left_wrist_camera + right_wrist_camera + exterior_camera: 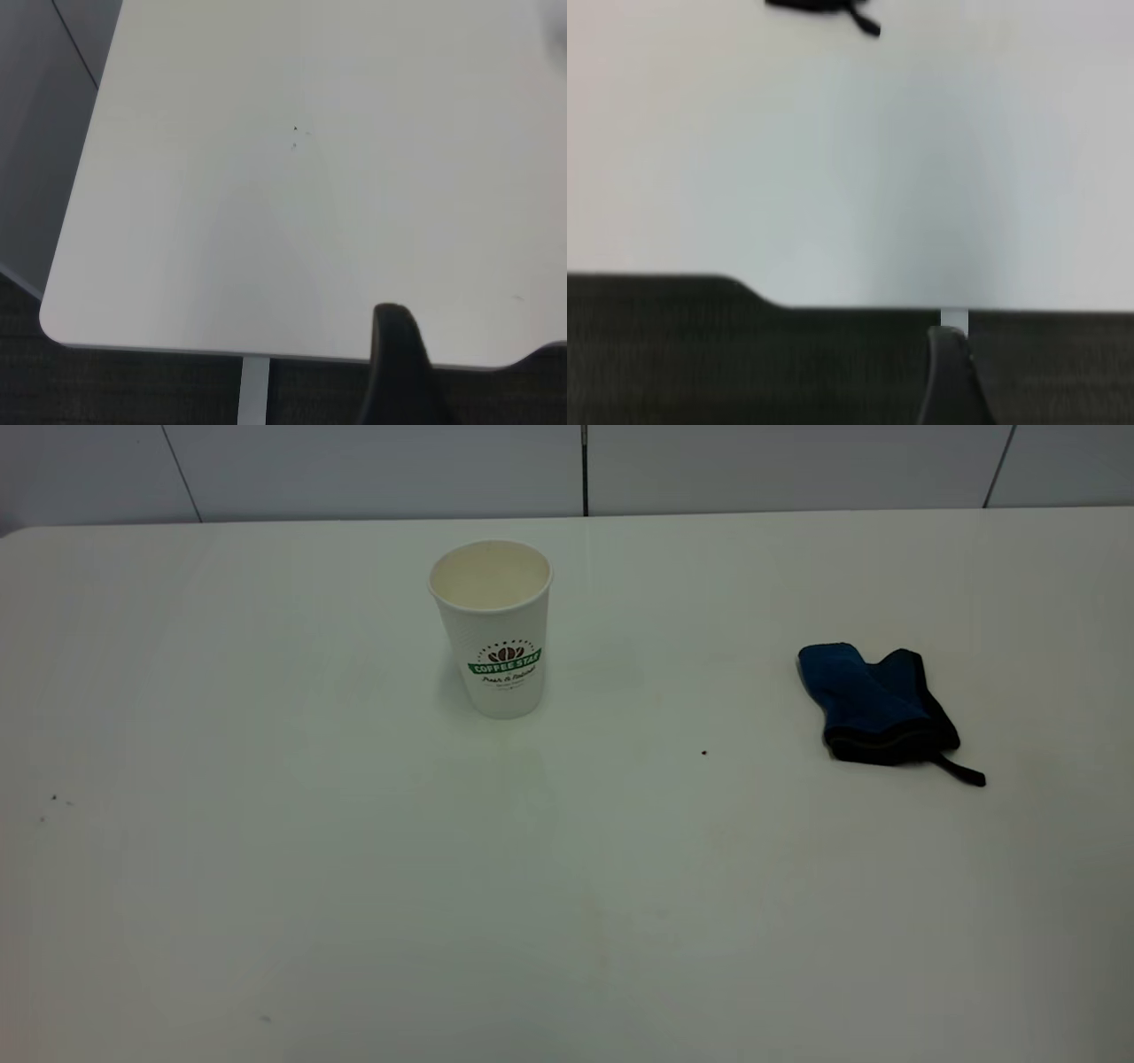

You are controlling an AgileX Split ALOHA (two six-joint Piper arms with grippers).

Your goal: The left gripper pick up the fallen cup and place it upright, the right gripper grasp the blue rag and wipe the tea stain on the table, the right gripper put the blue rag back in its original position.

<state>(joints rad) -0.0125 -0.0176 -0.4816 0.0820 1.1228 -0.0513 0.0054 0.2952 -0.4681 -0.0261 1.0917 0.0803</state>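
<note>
The cup [496, 627], white with a green "COFFEE STAR" logo, stands upright on the table [354, 868], left of centre toward the back. The blue rag [873, 701] lies folded at the right, with its black loop tail pointing toward the front right. Its dark edge and tail also show in the right wrist view [824, 7]. No amber tea stain shows on the tabletop. Neither arm appears in the exterior view. A black part of my left gripper [399, 354] shows over the table's front edge. A black part of my right gripper [948, 372] sits off the table's edge, far from the rag.
A tiny black speck [704, 753] lies between the cup and the rag. A few specks [53, 799] lie at the far left and also show in the left wrist view [295, 129]. A grey panelled wall [585, 469] runs behind the table. Dark floor lies beyond the table's edges.
</note>
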